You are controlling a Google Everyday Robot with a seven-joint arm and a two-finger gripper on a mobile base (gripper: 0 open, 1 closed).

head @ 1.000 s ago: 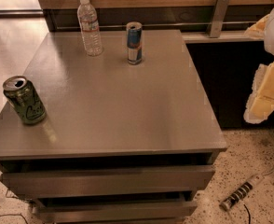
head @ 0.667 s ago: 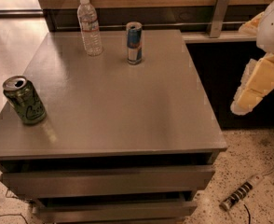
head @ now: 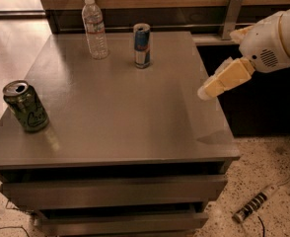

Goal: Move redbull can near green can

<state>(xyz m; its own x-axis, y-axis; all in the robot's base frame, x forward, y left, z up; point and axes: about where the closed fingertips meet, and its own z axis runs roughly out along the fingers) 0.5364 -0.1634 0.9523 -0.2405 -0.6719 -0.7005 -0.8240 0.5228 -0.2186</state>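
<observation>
The redbull can (head: 142, 45) stands upright at the back middle of the grey table (head: 125, 107), slim, blue and silver. The green can (head: 25, 106) stands upright near the table's front left edge, its silver top showing a pull-tab hole. My gripper (head: 209, 89) hovers over the table's right edge, reaching in from the right on a white arm, well to the right of the redbull can and in front of it. It holds nothing that I can see.
A clear plastic water bottle (head: 94, 28) stands at the back left, beside the redbull can. A wooden wall panel and a metal bracket (head: 231, 15) lie behind the table. A power strip (head: 251, 208) lies on the speckled floor at lower right.
The arm has swung in from the far right edge toward the table, so the gripper now sits over the table's right edge. Both cans and the bottle have stayed put.
</observation>
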